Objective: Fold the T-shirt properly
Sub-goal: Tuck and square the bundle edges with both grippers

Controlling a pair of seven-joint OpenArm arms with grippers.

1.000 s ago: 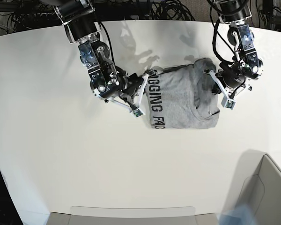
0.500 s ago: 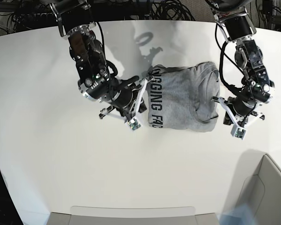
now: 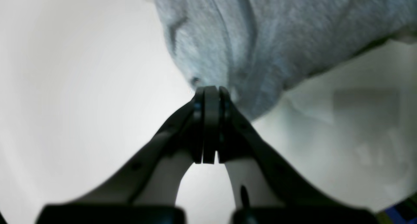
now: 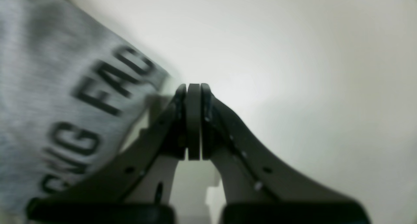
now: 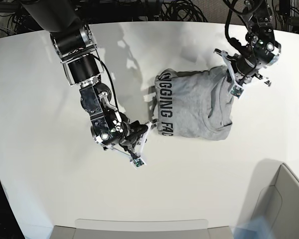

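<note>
1. Left wrist view: left claw (image 3: 210,97) clenched on nothing, tips at the grey edge of the T-shirt (image 3: 277,38); contact uncertain, picture blurred. Risk: a clenched claw dragged across the cloth could snag it and undo the fold.
2. Right wrist view: right claw (image 4: 194,93) clenched, empty, beside the lettered edge, over bare tabletop (image 4: 293,54).
3. Base view: T-shirt (image 5: 197,104) lies folded in a compact block mid-tabletop (image 5: 40,99), between the claws. Long axis roughly left-right in view; lettering runs down the left edge, collar toward the right. Right side looks rumpled; judged not yet neat.
</note>
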